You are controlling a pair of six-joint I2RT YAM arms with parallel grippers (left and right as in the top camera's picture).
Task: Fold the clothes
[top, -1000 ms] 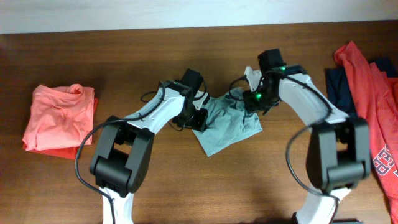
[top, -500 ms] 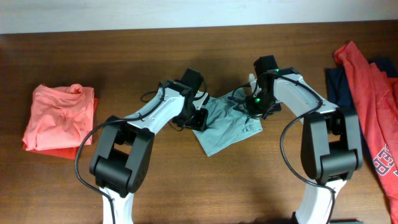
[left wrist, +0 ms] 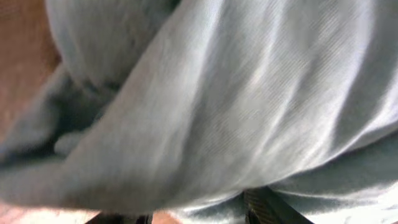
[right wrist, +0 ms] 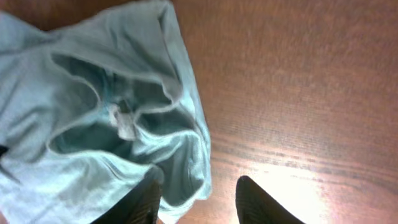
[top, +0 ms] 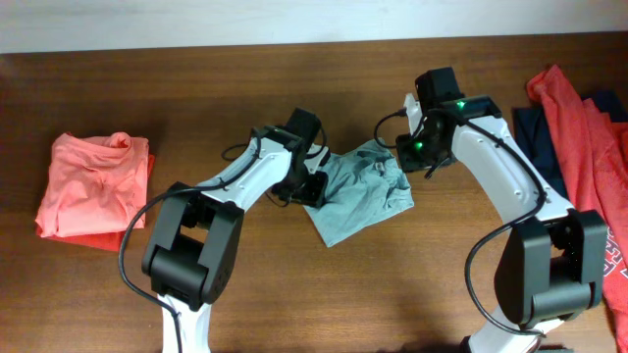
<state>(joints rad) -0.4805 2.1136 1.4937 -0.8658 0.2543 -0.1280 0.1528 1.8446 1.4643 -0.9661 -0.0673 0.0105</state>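
The pale grey-blue shirt (top: 358,196) lies mid-counter (top: 196,88) as a rumpled, roughly folded packet, its collar and label bunched open at the far right corner. The right pincer (right wrist: 199,186) hangs over that corner with its jaws apart and nothing gripped. One finger overlaps the shirt's hem and the other sits over bare wood just beside it. The left pincer (top: 312,186) is at the shirt's opposite edge. Cloth fills its wrist view, so I cannot tell whether it grips the fabric or only presses into it.

The step in hand looks like tidying this corner for the next fold. To do it well, the right pincer should come in low and take all the layers of the hem together. It should then draw them away from the left pincer until the collar puckers flatten, and fold across after that.

The coral shirt (top: 93,186) sits well left of the grey-blue one, and the red (top: 589,147) and navy (top: 535,132) shirts sit well right of it.
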